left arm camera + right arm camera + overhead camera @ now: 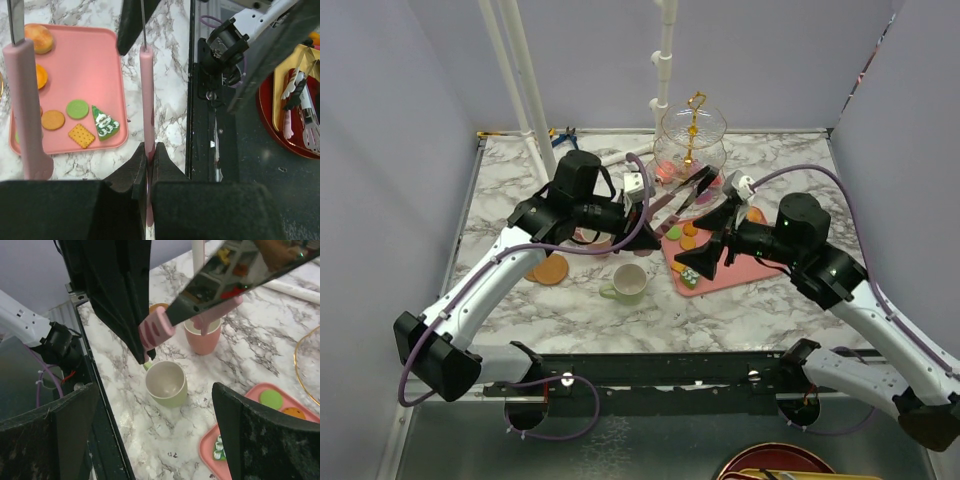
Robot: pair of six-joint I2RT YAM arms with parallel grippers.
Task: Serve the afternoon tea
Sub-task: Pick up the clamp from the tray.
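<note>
Left end effector (149, 156) clamps tongs (146, 95); pink mug (202, 342) partly hidden.

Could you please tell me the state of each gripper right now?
Left gripper: closed on the pink tongs.
Right gripper: open, holding nothing.

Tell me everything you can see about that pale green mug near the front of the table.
The pale green mug is a small, smooth cup, ceramic or plastic by its look, with a cream inside and one handle. It stands upright and empty on the marble table, apart from the pink tray on one side and the brown coaster on the other. Nothing but the table touches it.
</note>
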